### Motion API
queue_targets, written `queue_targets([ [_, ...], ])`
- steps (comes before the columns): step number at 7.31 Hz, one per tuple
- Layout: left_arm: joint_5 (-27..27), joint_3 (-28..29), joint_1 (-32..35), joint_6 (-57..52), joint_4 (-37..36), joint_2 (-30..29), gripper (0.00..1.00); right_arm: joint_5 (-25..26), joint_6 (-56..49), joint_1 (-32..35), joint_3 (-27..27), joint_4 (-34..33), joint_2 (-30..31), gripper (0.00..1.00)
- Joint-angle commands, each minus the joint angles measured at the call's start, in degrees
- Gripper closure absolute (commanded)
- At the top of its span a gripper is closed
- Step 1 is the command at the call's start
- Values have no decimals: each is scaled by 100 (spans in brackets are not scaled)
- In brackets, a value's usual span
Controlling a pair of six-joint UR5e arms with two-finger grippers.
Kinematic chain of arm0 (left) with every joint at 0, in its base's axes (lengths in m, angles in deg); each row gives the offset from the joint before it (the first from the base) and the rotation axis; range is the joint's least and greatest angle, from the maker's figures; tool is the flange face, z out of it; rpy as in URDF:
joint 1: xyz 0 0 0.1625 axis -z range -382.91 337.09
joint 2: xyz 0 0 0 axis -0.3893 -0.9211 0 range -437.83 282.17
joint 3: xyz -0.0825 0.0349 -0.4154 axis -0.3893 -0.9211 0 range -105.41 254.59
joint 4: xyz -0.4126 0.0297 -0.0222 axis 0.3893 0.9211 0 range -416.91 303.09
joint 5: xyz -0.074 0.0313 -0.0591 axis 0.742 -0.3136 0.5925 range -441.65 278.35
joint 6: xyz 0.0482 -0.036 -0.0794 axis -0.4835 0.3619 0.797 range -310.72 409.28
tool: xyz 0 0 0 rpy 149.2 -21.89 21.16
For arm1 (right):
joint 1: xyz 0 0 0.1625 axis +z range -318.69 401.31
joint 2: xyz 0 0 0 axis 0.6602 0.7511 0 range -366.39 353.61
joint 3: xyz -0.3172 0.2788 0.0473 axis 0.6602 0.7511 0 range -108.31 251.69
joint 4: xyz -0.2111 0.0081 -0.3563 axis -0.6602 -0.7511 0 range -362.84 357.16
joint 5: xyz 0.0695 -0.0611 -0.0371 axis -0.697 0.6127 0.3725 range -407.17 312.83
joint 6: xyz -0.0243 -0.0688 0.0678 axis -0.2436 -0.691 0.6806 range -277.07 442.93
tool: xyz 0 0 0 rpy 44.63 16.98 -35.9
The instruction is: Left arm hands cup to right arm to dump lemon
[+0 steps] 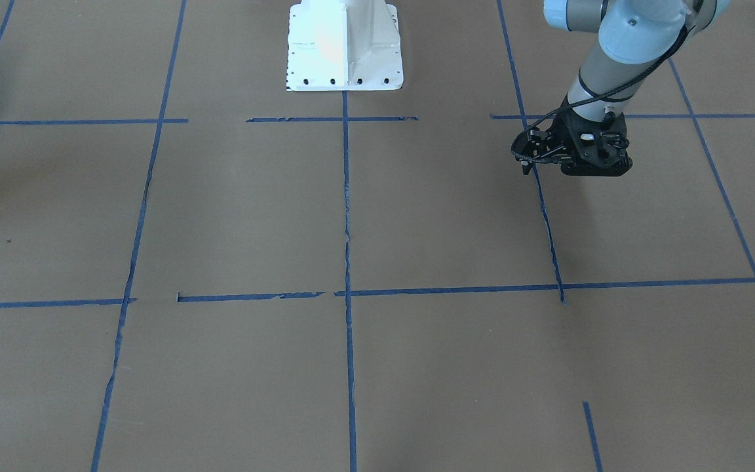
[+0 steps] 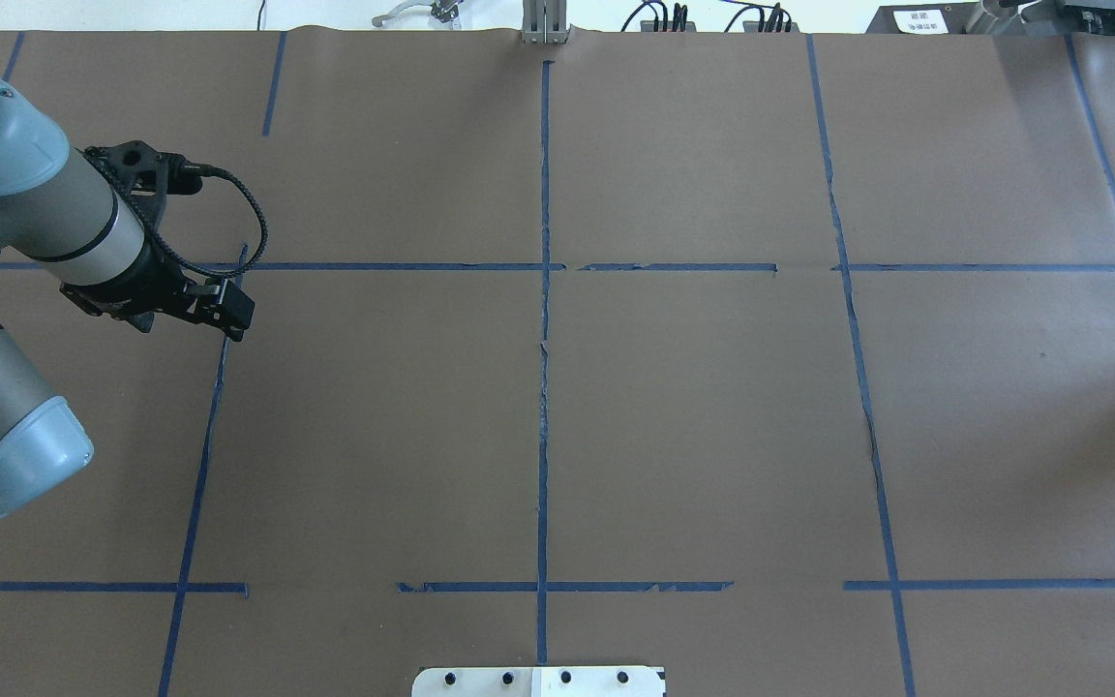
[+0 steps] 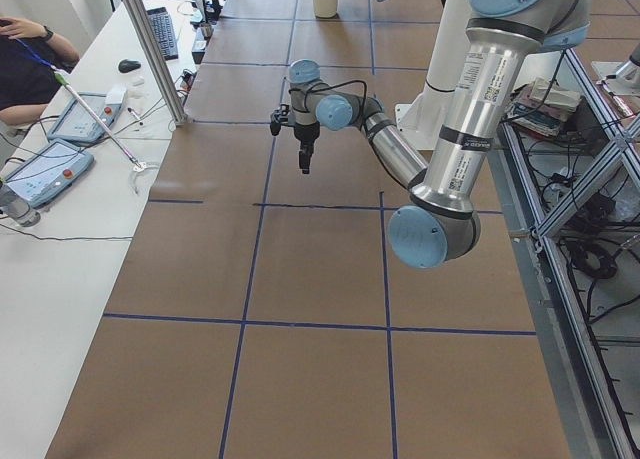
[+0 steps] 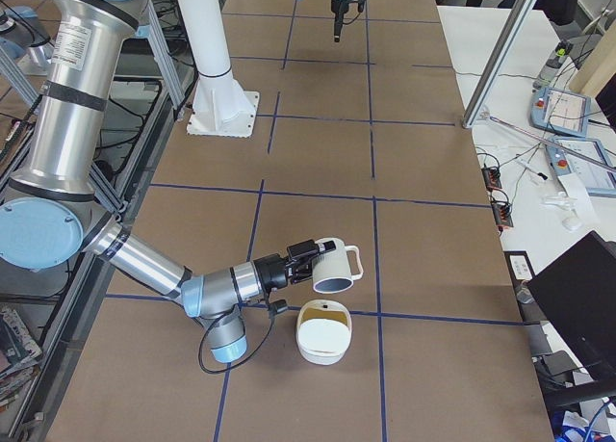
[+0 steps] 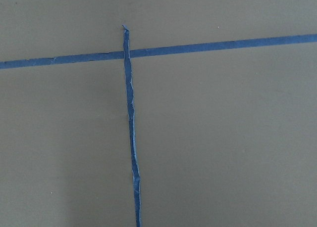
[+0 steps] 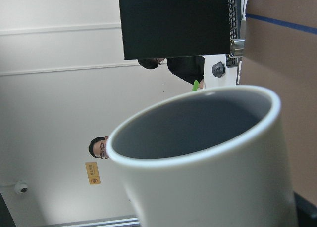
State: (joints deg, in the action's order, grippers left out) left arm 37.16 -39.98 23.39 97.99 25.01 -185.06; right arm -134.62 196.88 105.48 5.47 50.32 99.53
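Hanging tilted at the right claw (image 4: 310, 253), the glossy cylindrical cup (image 4: 337, 266) shows grey inside; it is clamped.

Bright, even light covers the brown worktop (image 2: 693, 407), leaving only faint, soft shadows. In the front-facing view the white base plate (image 1: 345, 46) at the robot-side edge is washed out by glare. The right wrist view shows the cup (image 6: 208, 162) very close and slightly soft.

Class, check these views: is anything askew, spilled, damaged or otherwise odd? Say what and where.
The small white mug is tipped on its side at the right arm's gripper, its mouth turned toward the cream round tub next to it. The blue tape lines are ragged and torn in places. Nothing looks spilled.
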Motion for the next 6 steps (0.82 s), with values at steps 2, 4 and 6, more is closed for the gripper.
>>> queue_targets([
  [2,1,-39,1,156,0,1,0,-1086,-1713,454,-1002,-1371,77,95],
  [4,1,-31,1,156,0,10,0,-1361,-2984,535,-1288,-1790,78,95],
  [6,27,-22,-7,165,0,1,0,-1729,-4375,527,-1428,-2534,16,94],
])
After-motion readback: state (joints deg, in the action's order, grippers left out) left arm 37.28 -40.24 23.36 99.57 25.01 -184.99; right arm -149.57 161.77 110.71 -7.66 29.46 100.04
